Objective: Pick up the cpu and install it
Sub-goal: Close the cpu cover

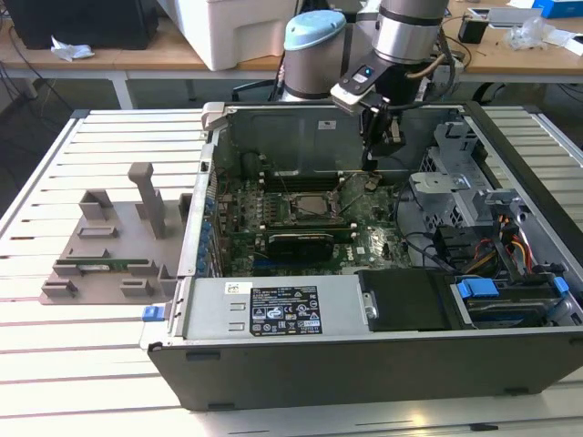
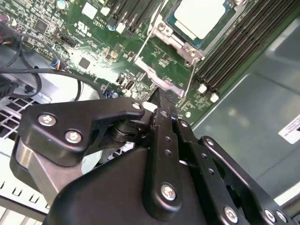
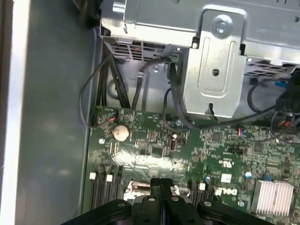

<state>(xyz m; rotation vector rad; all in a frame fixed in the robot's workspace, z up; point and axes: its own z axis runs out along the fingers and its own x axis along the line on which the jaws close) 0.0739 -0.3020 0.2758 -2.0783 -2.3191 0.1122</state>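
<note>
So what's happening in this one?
A single robot arm is reaching down into an open computer case on the table. Its gripper hangs just over the green motherboard, right beside the processor socket. Its fingers are closed together with nothing visibly held between them. The silver-topped cpu already lies in the socket, as seen in the second wrist view.

You get little print you can actually read here: DELL on the motherboard. Black label on the power supply housing: fine print and symbols, too small. Sticker on the case wall: unreadable. Other motherboard silkscreen marks: too small.
</note>
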